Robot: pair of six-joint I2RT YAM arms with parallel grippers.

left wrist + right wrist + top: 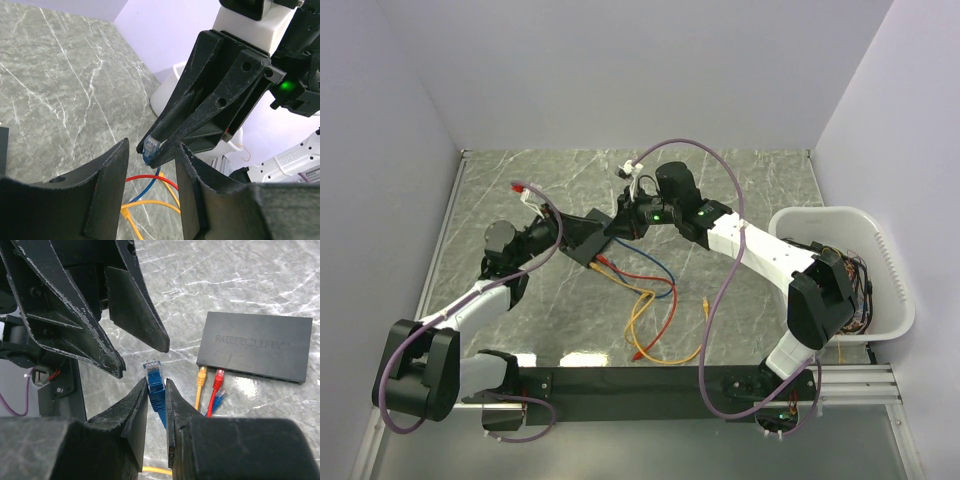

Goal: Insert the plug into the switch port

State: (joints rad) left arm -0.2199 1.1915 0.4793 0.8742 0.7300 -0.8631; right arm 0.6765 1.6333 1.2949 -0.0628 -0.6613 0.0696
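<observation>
My right gripper is shut on a blue plug, whose clear tip points up past the fingertips. The switch, a flat matte-black box, lies on the marble table, left of centre. A yellow plug and a red plug sit at its near edge, and a second blue plug lies beside them. My left gripper is open and empty. The right gripper holds the blue plug just beyond the gap between the left fingers. In the top view both grippers meet over the switch.
A white tub holding cables stands at the right edge of the table. Red, blue and yellow cables loop across the table in front of the switch. Pale walls enclose the back and both sides.
</observation>
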